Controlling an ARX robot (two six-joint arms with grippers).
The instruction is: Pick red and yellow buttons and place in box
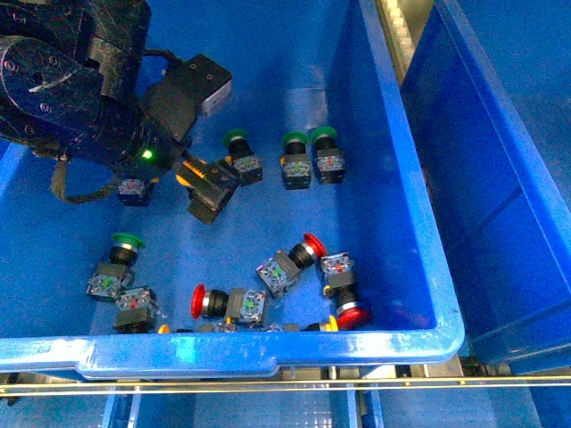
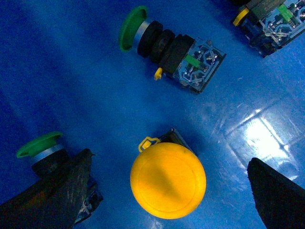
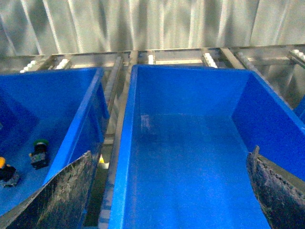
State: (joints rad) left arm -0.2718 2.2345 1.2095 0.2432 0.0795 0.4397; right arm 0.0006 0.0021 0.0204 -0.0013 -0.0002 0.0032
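**Drop past the dome, close on the body**

The yellow button sits cap-up between the left jaws. The jaws stand wide open, and the button is roughly centred and touches neither finger. To grasp it well, I judge the jaws should descend past the smooth dome and close on the collar or black body beneath. The rounded cap would likely slip out of a high pinch. Partly beneath one finger lies a green button, so a straight drop should avoid clipping it. Beyond the fingertips a second green button lies on its side, well apart.

Only the left wrist view shows this centring. In the front view the jaws cover the target. An orange glint there may be its cap, though I cannot tell. The front view adds what the wrist misses: red buttons lying further out from the jaws in the source bin. The right wrist view best shows the box, with no button visible in it. It lies under the right jaws, which hang open and hold nothing.
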